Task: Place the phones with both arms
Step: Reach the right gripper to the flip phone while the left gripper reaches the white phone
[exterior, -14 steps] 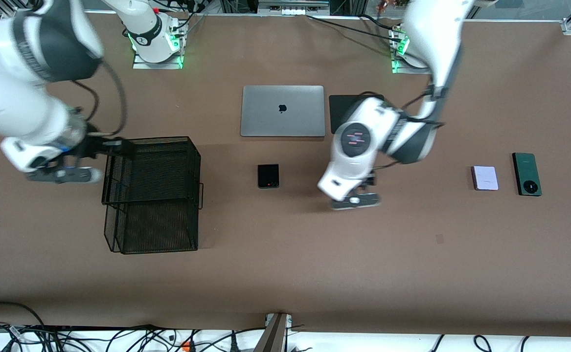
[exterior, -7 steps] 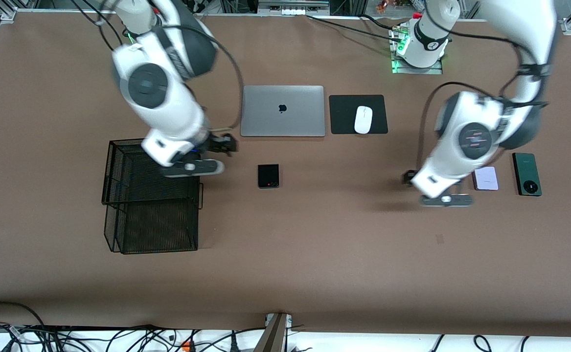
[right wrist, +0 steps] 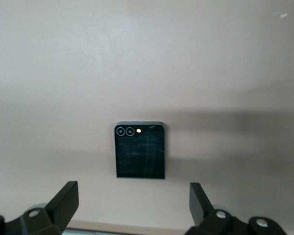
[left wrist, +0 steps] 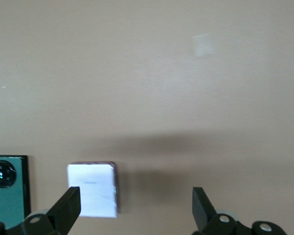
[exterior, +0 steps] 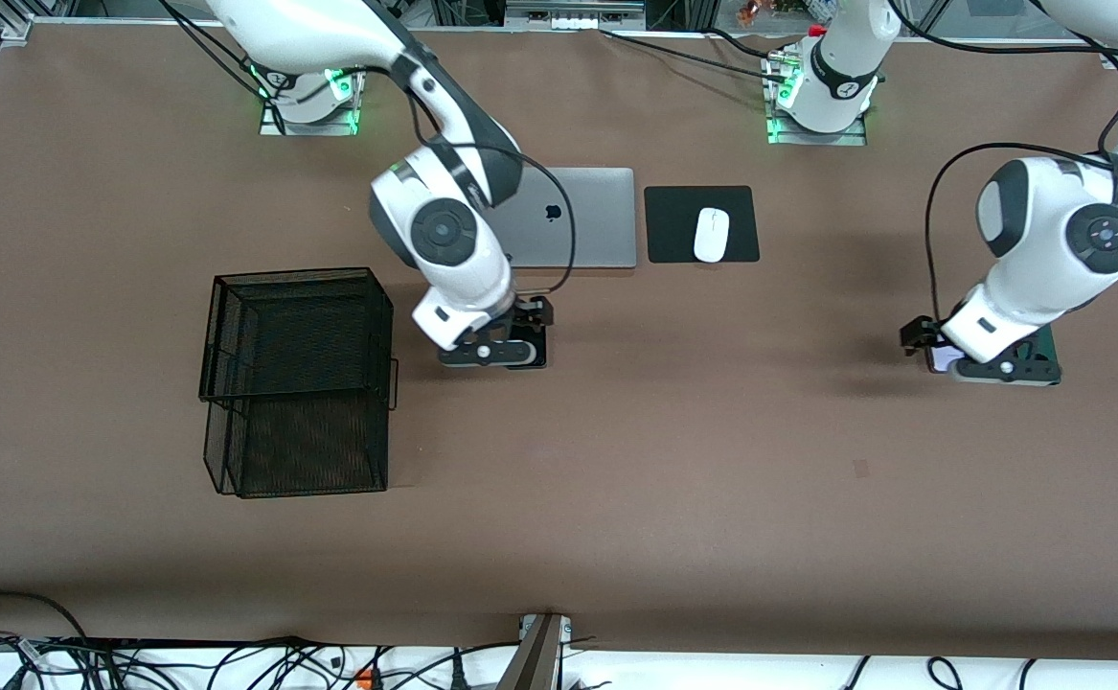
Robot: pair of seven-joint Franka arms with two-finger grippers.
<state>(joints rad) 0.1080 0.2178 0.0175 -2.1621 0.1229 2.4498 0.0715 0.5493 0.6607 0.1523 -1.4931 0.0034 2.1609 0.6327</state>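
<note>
Left gripper (left wrist: 137, 208) spread wide, off-centre over lilac-white phone (left wrist: 93, 188) — risks nudging green phone (left wrist: 7, 188); right gripper (right wrist: 132, 205) spread over black phone (right wrist: 139, 151) — squared, empty.

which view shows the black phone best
The right wrist view: the black phone lies in full sight on the table, its two camera rings plain, between the open fingers of the right gripper. In the front view the right gripper hides nearly all of it; only an edge shows. The left wrist view does not show it.

Bare table (exterior: 693, 450) around black phone (right wrist: 140, 151); laptop (exterior: 597, 218) nearby.
</note>
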